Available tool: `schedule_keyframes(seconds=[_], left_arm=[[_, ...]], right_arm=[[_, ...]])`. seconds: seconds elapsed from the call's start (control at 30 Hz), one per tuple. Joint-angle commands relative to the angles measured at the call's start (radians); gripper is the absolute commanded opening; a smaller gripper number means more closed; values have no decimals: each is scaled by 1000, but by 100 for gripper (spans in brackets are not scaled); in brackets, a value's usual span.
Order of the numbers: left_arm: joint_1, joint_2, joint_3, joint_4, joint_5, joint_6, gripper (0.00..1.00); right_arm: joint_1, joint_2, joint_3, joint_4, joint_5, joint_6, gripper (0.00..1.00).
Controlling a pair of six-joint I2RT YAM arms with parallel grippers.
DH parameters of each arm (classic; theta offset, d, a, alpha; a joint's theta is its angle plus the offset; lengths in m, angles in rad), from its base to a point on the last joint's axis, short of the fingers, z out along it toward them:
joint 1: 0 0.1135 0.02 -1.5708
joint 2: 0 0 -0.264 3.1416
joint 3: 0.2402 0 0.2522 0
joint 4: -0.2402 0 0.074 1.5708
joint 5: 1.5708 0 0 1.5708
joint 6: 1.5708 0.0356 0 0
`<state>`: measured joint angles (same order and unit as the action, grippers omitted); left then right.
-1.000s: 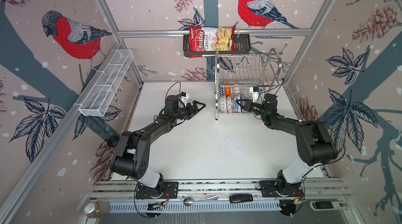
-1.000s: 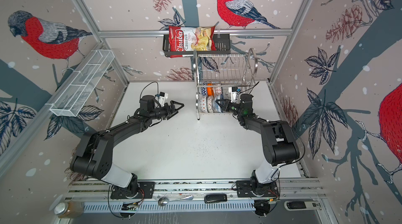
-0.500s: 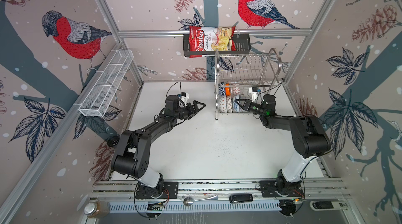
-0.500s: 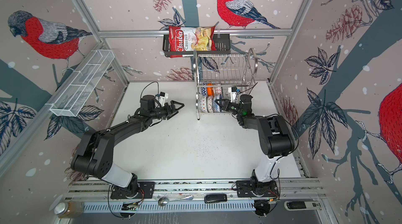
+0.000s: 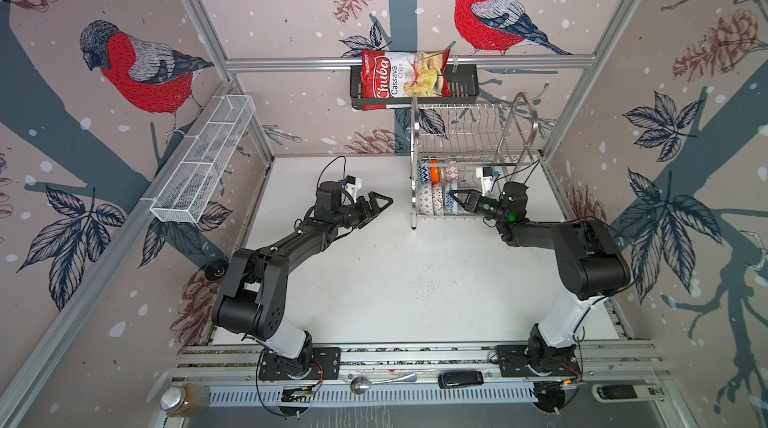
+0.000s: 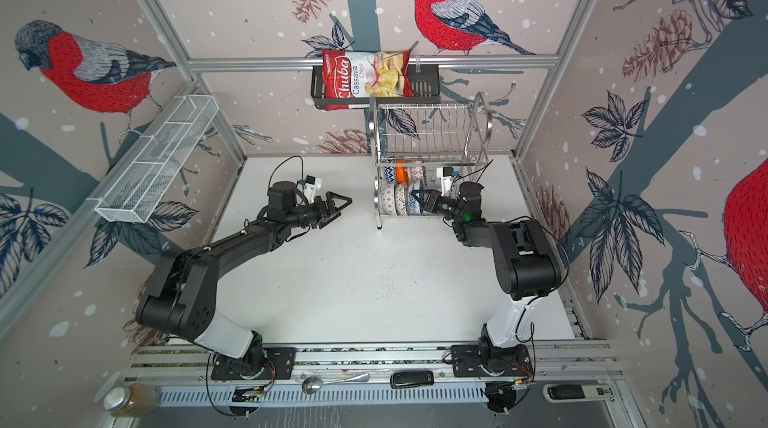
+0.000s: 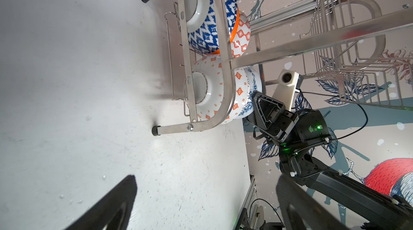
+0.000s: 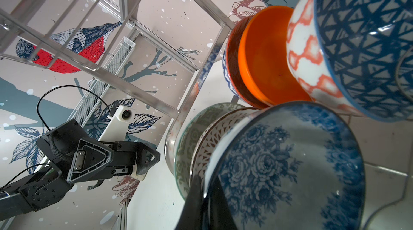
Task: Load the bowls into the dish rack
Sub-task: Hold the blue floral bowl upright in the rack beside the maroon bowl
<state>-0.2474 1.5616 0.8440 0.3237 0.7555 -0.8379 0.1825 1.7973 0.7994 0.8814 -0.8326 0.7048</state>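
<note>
Crisp bag [image 5: 405, 79], red and white, printed "Chuba Cassava Chips", lying in a black slatted basket [image 5: 461, 87] hung from the rear rail. No other writing can be read.

Table [image 5: 374, 280]: white, matt, lightly speckled with dark grit.

Enclosure: aluminium-framed booth; wallpaper of red-breasted birds, pine cones, dark leaves and branches. White mesh basket [image 5: 203, 168] fixed on the left wall.

Dish rack [image 5: 413, 135]: steel, two tiers, standing at the back right of the table; upper tier bare.

Bowls: all on edge in the lower tier, in two rows. Orange bowl [image 8: 263, 68] and blue triangle bowl [image 8: 362, 39] in the far row; grey-green bowl [image 8: 185, 146] and blue-floral bowl [image 8: 279, 168] in the near row.

Left gripper [image 5: 384, 202]: jaws spread, empty, over the table left of the rack.

Right gripper [image 5: 453, 197]: clenched on the blue-floral bowl's rim, inside the lower tier.
</note>
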Motion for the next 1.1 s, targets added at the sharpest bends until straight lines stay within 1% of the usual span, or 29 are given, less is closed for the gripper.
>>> schedule_keyframes(seconds=[0.0, 0.4, 0.67, 0.93, 1.07], left_arm=[[-1, -3, 7, 10, 1, 8, 98], [0, -5, 11, 4, -4, 13, 97], [-1, -6, 10, 1, -5, 13, 98], [0, -9, 11, -1, -5, 13, 97], [0, -11, 12, -1, -5, 14, 97]], right_arm=[[-11, -6, -8, 0, -19, 1, 3], [-24, 4, -4, -20, -44, -17, 5], [-24, 17, 15, -80, -50, -55, 8], [-25, 18, 25, -97, -51, -64, 11], [-25, 9, 27, -127, -45, -84, 15]])
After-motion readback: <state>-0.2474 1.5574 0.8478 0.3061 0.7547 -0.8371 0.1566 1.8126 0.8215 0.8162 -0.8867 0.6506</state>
